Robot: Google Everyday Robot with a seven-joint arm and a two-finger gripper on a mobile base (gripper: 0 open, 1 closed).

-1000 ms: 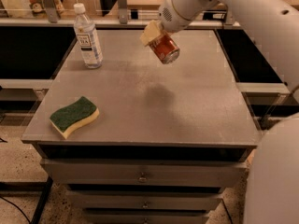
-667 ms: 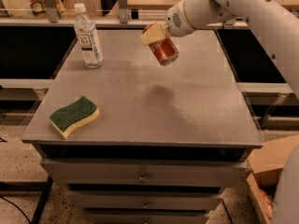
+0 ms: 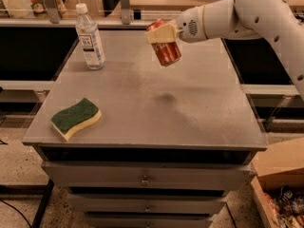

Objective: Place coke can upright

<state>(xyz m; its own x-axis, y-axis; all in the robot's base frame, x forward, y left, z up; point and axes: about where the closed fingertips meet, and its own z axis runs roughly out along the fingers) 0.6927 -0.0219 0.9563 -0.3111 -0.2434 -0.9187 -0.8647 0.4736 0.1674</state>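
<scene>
Coke can (image 3: 167,55): red, held in the air above the far middle of the desk (image 3: 199,122), tilted with its top leaning far-left, clear of the surface.
Jaws: cream-coloured, pinching the can's upper half, above the far middle of the desk.
Arm (image 3: 247,13): white, reaching in from the right.
Shadow (image 3: 166,98): faint patch on the desk, below the can.
Water bottle (image 3: 90,37): upright, far left, well apart from the can.
Sponge (image 3: 76,118): green over yellow, lying flat, near left.
</scene>
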